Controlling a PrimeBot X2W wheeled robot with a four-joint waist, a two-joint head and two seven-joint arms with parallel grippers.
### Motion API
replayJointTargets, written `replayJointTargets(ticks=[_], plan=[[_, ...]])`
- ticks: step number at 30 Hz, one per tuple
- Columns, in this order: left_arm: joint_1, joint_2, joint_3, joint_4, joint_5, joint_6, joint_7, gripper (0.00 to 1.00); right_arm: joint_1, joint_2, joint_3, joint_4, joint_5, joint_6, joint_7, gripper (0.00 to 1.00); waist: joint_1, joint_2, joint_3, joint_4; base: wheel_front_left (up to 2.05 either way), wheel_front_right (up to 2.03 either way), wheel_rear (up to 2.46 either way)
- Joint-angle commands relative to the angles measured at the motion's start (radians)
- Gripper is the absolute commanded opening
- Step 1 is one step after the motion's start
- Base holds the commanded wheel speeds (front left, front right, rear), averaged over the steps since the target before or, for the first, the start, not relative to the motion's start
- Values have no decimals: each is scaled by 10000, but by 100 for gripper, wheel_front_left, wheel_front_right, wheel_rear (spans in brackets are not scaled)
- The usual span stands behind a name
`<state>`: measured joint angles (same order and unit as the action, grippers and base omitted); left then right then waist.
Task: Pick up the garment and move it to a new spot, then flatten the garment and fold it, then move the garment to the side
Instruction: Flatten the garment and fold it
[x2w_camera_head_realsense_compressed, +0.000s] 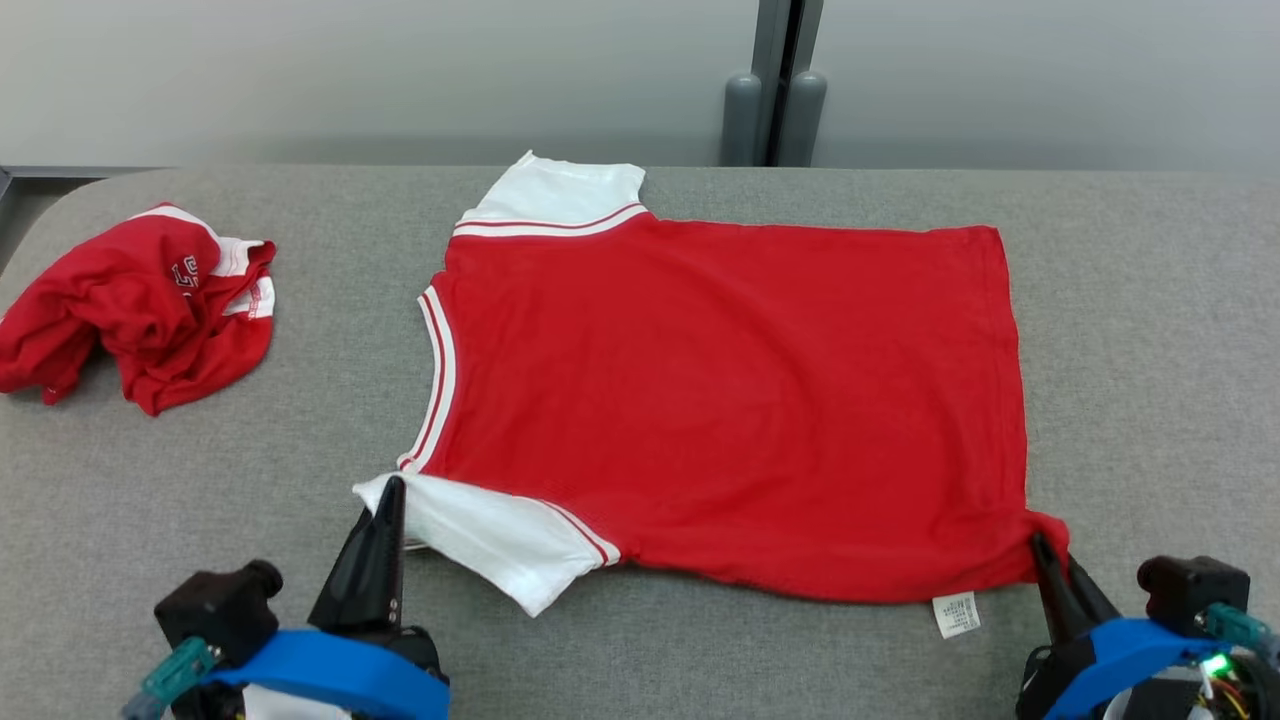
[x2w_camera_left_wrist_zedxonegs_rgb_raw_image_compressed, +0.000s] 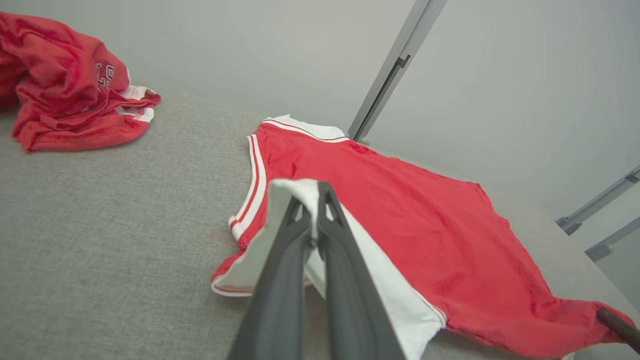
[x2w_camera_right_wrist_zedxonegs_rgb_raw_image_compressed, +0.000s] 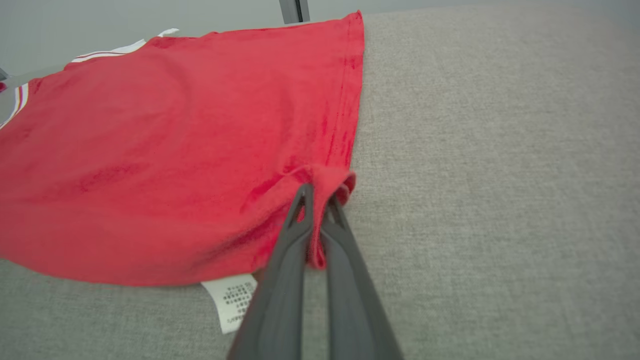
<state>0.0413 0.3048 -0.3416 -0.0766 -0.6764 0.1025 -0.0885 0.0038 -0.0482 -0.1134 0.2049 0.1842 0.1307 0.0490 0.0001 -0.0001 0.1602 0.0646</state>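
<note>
The red shirt lies spread flat in the middle of the grey surface, its near white sleeve pinched by the closed left fingers, its near hem corner by the closed right fingers, with a crumpled red garment well apart at the left.

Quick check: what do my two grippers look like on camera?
Left gripper and right gripper match: two long, dark grey, tapering fingers with slotted tips, a blue collar and a black block behind. Each carries a teal connector; the right also shows a green light and coloured wires.
</note>
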Motion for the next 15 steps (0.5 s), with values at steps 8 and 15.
replayJointTargets(ticks=[8, 15], plan=[[-2333, -277, -114, 1653, -50, -491, 332, 0, -1479, -40, -274, 312, -69, 1, 1021, 0, -1, 1, 292, -17, 0, 0, 0], [-4175, -417, -225, 3785, 4, -856, 637, 0, -2894, -40, -455, 1101, -352, 1, 1588, 0, -1, 1, 505, -70, 0, 0, 0]])
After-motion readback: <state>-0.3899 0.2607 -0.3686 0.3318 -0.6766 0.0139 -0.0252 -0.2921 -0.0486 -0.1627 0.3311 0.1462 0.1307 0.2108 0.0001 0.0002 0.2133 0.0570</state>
